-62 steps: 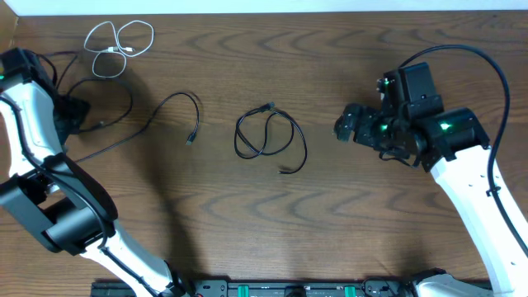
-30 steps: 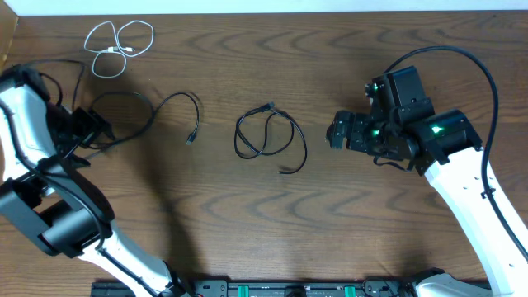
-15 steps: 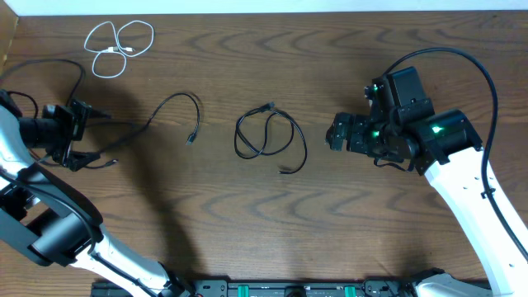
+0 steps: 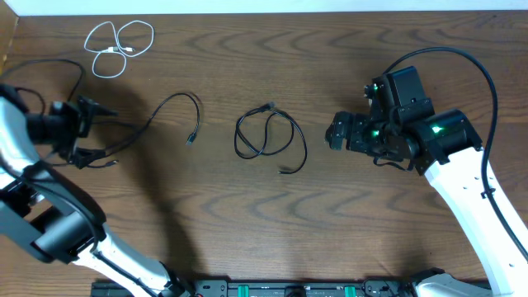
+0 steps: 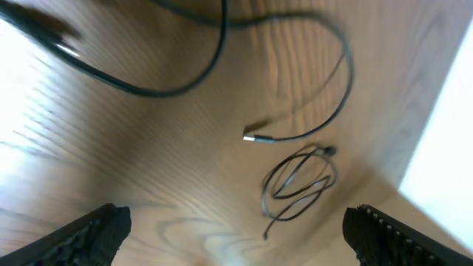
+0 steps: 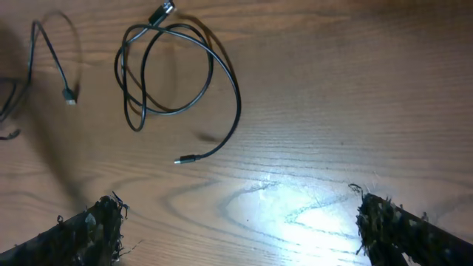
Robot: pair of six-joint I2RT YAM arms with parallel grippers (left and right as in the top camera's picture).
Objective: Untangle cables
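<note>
1. Near edge. Both arm bases sit at the near edge of the wooden table.

2. Middle band, right side. The right gripper points toward the table centre. Its fingers stand wide apart and nothing lies between them. A coiled black cable lies flat on the wood ahead of this gripper, near the table centre. It forms a few overlapping loops, with one plug end on the far side and one free end trailing toward the near side.

3. Middle band, left side. The left gripper is spread wide, with bare wood between its fingertips; it holds nothing. A long black cable runs from just beside this gripper, arcs away toward the centre, and ends in a small plug left of the coil. It lies apart from the coil. The overhead view does not show whether its left end touches the fingers.

4. Far edge. A white cable lies in small loops at the far left corner, close beside the long black cable but well apart from the coil.
</note>
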